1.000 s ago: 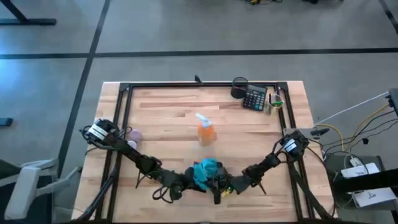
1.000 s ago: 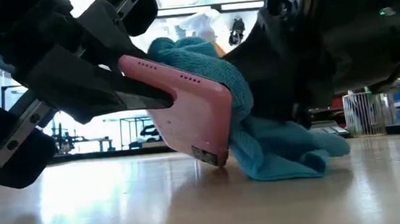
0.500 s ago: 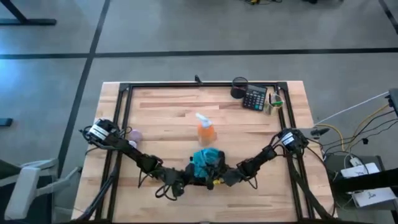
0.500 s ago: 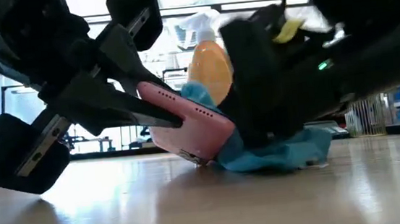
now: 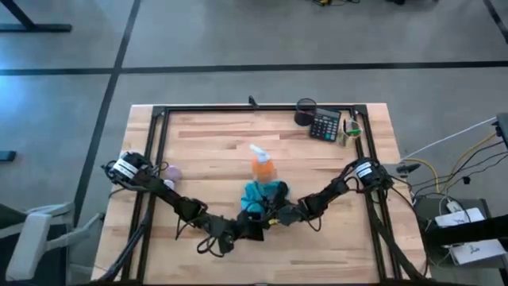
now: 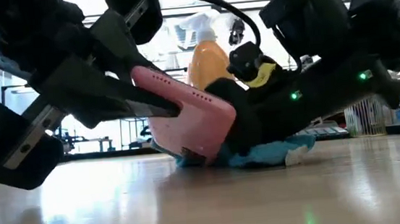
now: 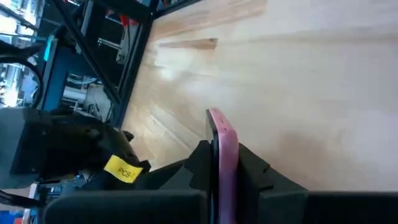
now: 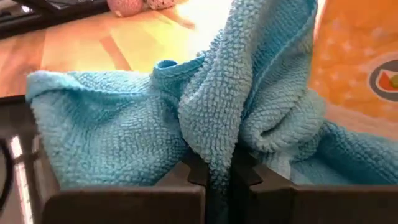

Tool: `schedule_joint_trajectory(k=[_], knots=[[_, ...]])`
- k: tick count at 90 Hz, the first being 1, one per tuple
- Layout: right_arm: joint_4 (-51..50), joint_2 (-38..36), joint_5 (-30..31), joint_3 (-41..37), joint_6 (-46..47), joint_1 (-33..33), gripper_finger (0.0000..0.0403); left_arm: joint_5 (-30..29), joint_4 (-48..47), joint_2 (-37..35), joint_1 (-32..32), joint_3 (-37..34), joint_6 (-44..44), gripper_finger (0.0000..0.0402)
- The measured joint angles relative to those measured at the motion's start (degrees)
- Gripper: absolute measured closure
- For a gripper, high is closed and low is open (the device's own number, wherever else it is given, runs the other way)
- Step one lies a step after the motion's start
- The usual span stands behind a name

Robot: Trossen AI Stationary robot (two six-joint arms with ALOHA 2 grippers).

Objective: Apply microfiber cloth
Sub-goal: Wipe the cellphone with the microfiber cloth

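The microfiber cloth (image 5: 264, 193) now sits bunched at the near middle of the worktop (image 5: 206, 151), just in front of the orange spray bottle (image 5: 263, 165). A second ago it was draped high over the pink phone (image 6: 186, 120). Since then I have dragged it farther from the near edge and lower, so in the low view it shows only as a flat fringe under the phone's bottom edge. I judge this a wiping stroke across the phone's face, mid-pass.

My right gripper (image 5: 274, 213) has its jaws pinched together on a fold of the cloth. My left gripper (image 5: 238, 226) has its jaws clamped on the phone, held on edge and tilted above the worktop.
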Motion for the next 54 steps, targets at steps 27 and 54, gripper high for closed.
schedule_joint_trajectory(k=[27, 54], knots=[[-7.0, -8.0, -3.0, -0.1, -1.2, 6.8, 0.0403, -3.2, -1.2, -0.2, 1.2, -0.5, -0.7, 0.0393], [-6.8, -9.2, -7.7, 1.6, 2.3, 10.6, 0.0403, -2.3, -1.4, -0.1, 2.9, -0.7, -2.7, 0.0393]])
